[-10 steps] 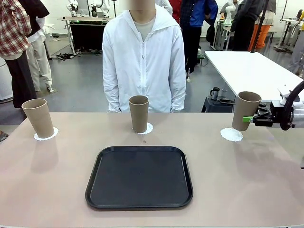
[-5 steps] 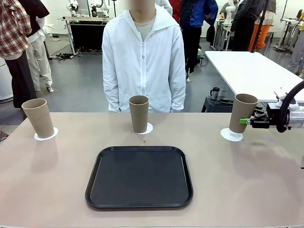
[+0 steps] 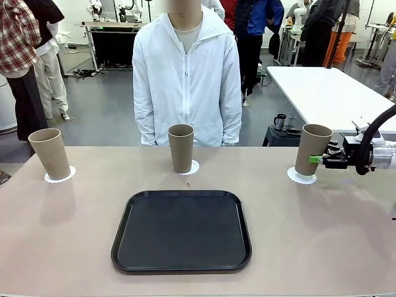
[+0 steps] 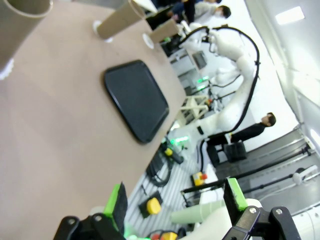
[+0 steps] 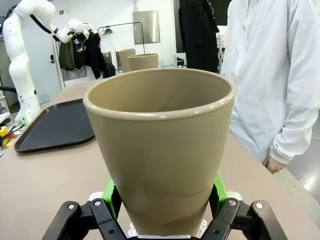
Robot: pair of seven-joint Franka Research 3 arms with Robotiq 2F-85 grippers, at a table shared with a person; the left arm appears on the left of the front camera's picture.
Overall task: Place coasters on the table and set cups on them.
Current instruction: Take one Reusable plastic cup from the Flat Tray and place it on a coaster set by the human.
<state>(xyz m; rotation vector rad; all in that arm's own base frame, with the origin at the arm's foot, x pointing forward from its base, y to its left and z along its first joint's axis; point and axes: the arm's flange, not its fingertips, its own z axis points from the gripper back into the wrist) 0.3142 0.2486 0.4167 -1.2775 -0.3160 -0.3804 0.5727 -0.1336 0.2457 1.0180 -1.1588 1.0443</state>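
the right gripper (image 3: 317,159) reached in from the table's right side and was clamped on the right cup (image 3: 307,150), its green pads pressed against the cup's lower half. in the right wrist view the same gripper (image 5: 164,197) showed a green pad on each side of the tan wall of that cup (image 5: 160,145), with the cup's open mouth toward the camera. the cup stood almost upright, tilted a little, with its base over the right coaster (image 3: 301,176); a lacy white edge of that coaster (image 5: 132,231) peeked out below the base, but whether the base was touching the paper could not be told.

the left gripper (image 4: 177,200) hung with its fingers spread wide apart and nothing between them, off at the left side of the table (image 4: 60,145).

farther out along the table (image 3: 322,235), the middle cup (image 3: 180,148) stood upright on the middle coaster (image 3: 192,167), and the left cup (image 3: 49,153) stood upright on the left coaster (image 3: 64,176). a black rounded-square tray (image 3: 181,231) lay bare in front of the middle cup, closer to the robot. a person in a white jacket (image 3: 187,77) stood at the far side, just behind the middle cup. a white table (image 3: 325,93) stood beyond on the right, with a small dark mug (image 3: 280,121) near its corner.
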